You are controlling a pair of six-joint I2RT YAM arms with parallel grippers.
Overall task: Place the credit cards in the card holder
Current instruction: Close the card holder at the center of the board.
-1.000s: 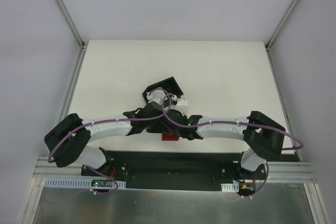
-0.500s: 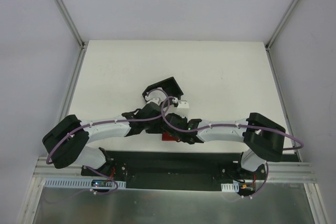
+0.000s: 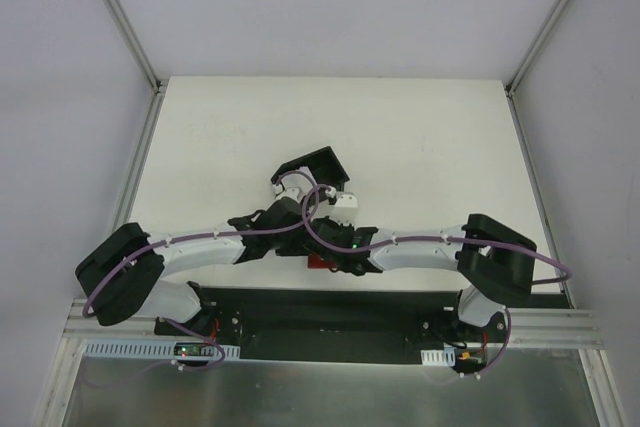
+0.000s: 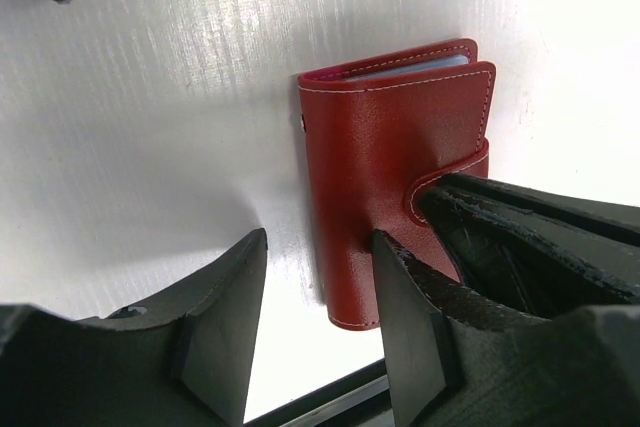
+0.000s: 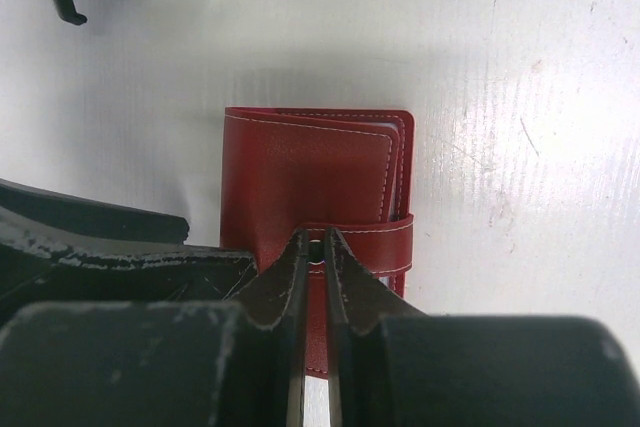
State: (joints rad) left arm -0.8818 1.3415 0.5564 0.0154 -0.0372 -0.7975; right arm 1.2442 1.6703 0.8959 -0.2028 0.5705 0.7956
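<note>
While the card holder (image 5: 310, 172) lies folded shut and flat on the table (image 4: 150, 97), both arms meet over it.

Left of the holder, the left gripper (image 4: 320, 247) stands roughly half open and has hold of nothing. One finger (image 4: 410, 327) overlaps the holder's red cover; the other is just beside its edge, over bare table. Whether the overlapping finger presses down cannot be told.

The holder's snap tab (image 5: 385, 242) wraps round one long edge and crosses the cover the short way. A pale strip shows between the covers; card or lining, I cannot tell.

From the holder's right, the right gripper (image 5: 315, 242) is closed to a thin slit, its tips over the free end of the tab.

Judgement: the tab sits directly under the right jaws, so unfastening falls to that arm, with the left placed to steady the holder.
</note>
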